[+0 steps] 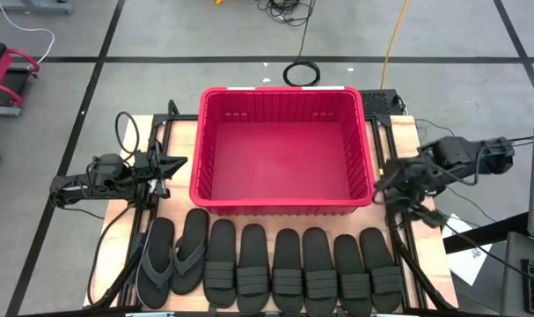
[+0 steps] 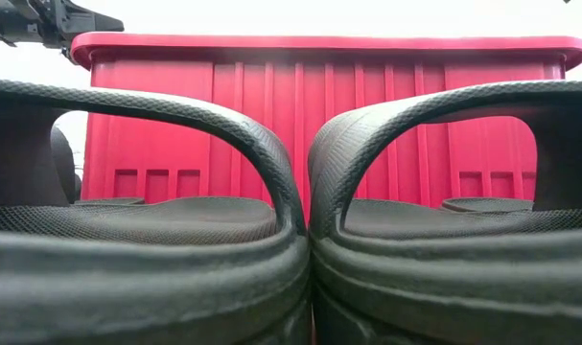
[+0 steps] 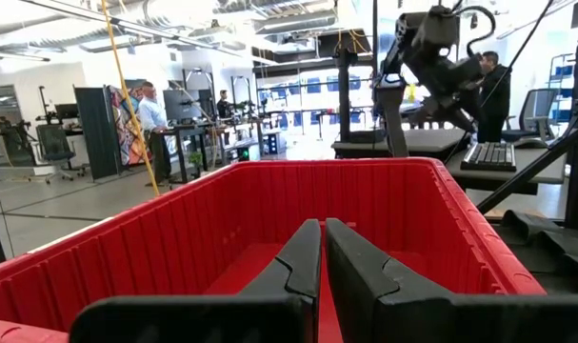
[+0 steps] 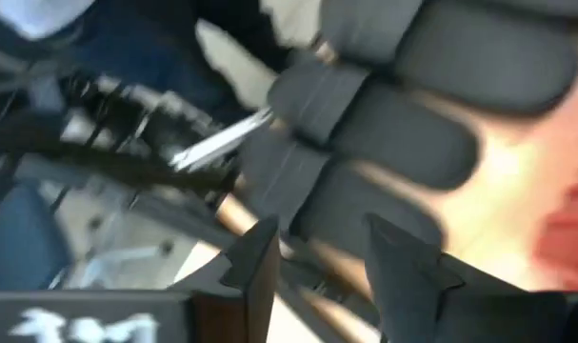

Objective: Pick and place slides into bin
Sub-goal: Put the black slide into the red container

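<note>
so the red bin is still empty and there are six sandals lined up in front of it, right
Not quite. The bin is empty, but the high view shows eight slides lined up in front of it, not six: two thong flip-flops at the left end and six strapped ones beside them.

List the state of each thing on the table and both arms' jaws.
Red bin: upright, nothing inside.
Black slides: six side by side in front of the bin.
Grey flip-flops: two, lying flat beside them.
Left gripper: jaws shut, holding nothing.
Right gripper: jaws parted, holding nothing.

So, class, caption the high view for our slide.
Empty red bin above a row of eight dark sandals.
</note>
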Robot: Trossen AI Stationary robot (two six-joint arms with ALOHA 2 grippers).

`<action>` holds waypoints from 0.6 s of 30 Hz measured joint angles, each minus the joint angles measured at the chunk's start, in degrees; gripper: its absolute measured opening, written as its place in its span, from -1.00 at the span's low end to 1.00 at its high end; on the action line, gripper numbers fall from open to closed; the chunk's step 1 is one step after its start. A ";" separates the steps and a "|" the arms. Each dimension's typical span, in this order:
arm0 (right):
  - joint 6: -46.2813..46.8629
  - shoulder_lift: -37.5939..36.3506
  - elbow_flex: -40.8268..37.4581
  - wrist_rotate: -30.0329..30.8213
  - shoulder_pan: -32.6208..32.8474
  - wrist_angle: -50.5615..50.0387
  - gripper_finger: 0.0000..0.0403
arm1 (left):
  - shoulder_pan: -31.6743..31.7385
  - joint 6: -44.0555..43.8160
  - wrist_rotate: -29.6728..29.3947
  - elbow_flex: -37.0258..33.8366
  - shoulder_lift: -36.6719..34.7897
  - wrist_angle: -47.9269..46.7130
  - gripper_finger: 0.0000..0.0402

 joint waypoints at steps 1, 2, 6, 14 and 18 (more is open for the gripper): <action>0.23 0.02 0.00 0.04 1.39 -1.04 -0.23 | 0.01 0.00 0.01 0.00 0.00 0.00 -0.87; 0.36 0.10 -0.04 0.11 2.64 -1.98 -0.18 | 0.01 0.00 -0.01 0.00 0.00 0.02 -0.87; 0.36 0.13 -0.65 0.69 6.69 -2.45 -0.02 | 0.01 -0.02 0.00 0.00 -0.02 0.00 -0.87; 5.25 0.13 -11.62 2.94 14.51 11.32 0.16 | 0.00 -0.01 -0.01 0.00 0.00 0.02 -0.87; 11.07 0.15 -19.51 2.75 17.46 21.79 0.17 | -0.01 -0.01 -0.01 0.00 -0.01 0.00 -0.87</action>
